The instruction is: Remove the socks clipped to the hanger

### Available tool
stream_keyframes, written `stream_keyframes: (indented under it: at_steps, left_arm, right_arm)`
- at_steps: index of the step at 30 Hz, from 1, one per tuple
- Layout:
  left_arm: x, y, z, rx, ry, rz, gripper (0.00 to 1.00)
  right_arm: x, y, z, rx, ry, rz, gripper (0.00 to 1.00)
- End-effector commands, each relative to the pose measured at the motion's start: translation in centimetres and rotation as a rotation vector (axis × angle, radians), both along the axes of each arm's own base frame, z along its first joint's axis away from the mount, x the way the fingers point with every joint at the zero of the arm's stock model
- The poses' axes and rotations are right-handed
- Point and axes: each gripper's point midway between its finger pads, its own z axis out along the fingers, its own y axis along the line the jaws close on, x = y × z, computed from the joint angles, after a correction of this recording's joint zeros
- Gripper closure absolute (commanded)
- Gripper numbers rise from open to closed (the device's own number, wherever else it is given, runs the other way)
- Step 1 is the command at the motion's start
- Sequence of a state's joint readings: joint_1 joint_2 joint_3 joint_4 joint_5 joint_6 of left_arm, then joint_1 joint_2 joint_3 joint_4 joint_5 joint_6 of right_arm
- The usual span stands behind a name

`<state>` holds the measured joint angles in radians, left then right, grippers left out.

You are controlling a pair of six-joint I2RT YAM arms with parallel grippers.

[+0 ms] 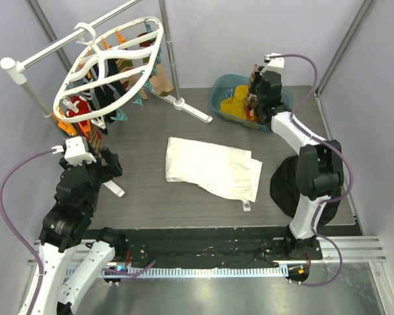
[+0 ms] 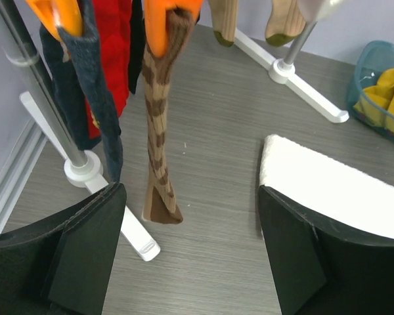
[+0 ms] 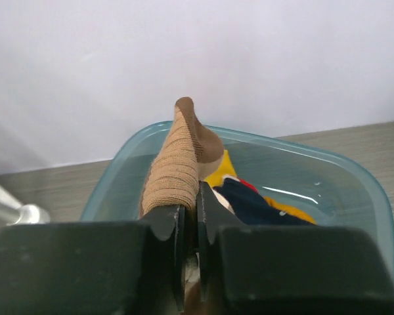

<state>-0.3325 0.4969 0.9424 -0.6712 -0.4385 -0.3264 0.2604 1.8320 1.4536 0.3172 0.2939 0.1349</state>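
The orange clips point(image 2: 163, 26) and the tops of the hanging socks point(image 2: 159, 131) are being cut off by the picture's upper edge, the tub point(image 2: 374, 72) by its right edge. The lower end of the tan sock point(image 3: 177, 157) is being hidden between the fingers of the right gripper point(image 3: 192, 210).

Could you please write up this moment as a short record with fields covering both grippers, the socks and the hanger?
left gripper: open, empty, facing the striped sock
right gripper: shut on a tan sock, above the tub
tub: teal, with loose socks inside
hanger: white, with clipped socks hanging from it
striped sock: hangs from an orange clip
other items: white cloth mid-table, black garment by the right arm
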Motion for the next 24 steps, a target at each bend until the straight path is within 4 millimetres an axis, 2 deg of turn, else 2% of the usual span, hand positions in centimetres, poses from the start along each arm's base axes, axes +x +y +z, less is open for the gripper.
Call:
stream_keyframes:
  at_steps: [1, 2, 3, 4, 6, 8, 10, 11, 13, 14, 16, 18, 21, 23, 24]
  left_arm:
    - [0.7, 0.3, 0.0, 0.016, -0.021, 0.020, 0.14]
    - [0.7, 0.1, -0.1, 0.012, -0.017, 0.016, 0.14]
    - [0.8, 0.1, -0.2, 0.008, -0.016, 0.016, 0.14]
    - [0.8, 0.0, -0.2, 0.006, -0.014, 0.012, 0.14]
    - [0.9, -0.1, -0.3, 0.008, -0.009, 0.010, 0.14]
    - [0.9, 0.1, -0.4, 0.010, -0.006, 0.016, 0.14]
    - [0.8, 0.1, -0.2, 0.007, -0.005, 0.021, 0.14]
    - [0.7, 0.3, 0.0, 0.007, -0.007, 0.026, 0.14]
    - [0.6, 0.6, 0.2, 0.010, -0.007, 0.044, 0.14]
    - [0.6, 0.7, 0.2, 0.014, -0.002, 0.052, 0.14]
    - [0.5, 1.2, 0.2, 0.009, 0.004, 0.086, 0.14]
    - [0.3, 1.7, 0.1, 0.001, 0.017, 0.116, 0.14]
    - [0.4, 2.2, -0.3, 0.010, 0.039, 0.156, 0.14]
    - [0.6, 2.5, -0.5, 0.021, 0.053, 0.179, 0.14]
    - [0.6, 2.6, -0.5, 0.021, 0.053, 0.185, 0.13]
  right_arm:
    - [2.9, -1.2, -1.8, 0.067, 0.031, -0.012, 0.83]
    - [3.4, -1.5, -2.8, 0.105, 0.053, -0.023, 0.79]
    - [3.8, -2.7, -3.7, 0.120, 0.073, -0.035, 0.70]
    - [4.2, -2.9, -5.6, 0.132, 0.109, -0.036, 0.65]
    - [4.4, -3.4, -7.0, 0.142, 0.146, -0.044, 0.52]
    - [4.4, -3.8, -7.8, 0.134, 0.181, -0.067, 0.48]
    - [4.4, -4.1, -7.9, 0.119, 0.197, -0.071, 0.47]
    - [4.7, -4.1, -7.0, 0.114, 0.187, -0.071, 0.46]
    - [4.6, -4.2, -6.6, 0.087, 0.205, -0.066, 0.45]
    - [4.8, -4.2, -5.5, 0.081, 0.191, -0.060, 0.43]
    - [4.6, -3.9, -5.0, 0.058, 0.217, -0.041, 0.39]
    - [4.3, -4.1, -3.0, 0.048, 0.227, -0.042, 0.34]
    - [3.0, -4.7, -0.5, 0.041, 0.249, -0.070, 0.30]
    - [1.9, -4.8, 0.2, 0.047, 0.271, -0.074, 0.30]
    - [1.1, -4.8, 1.6, 0.058, 0.256, -0.066, 0.30]
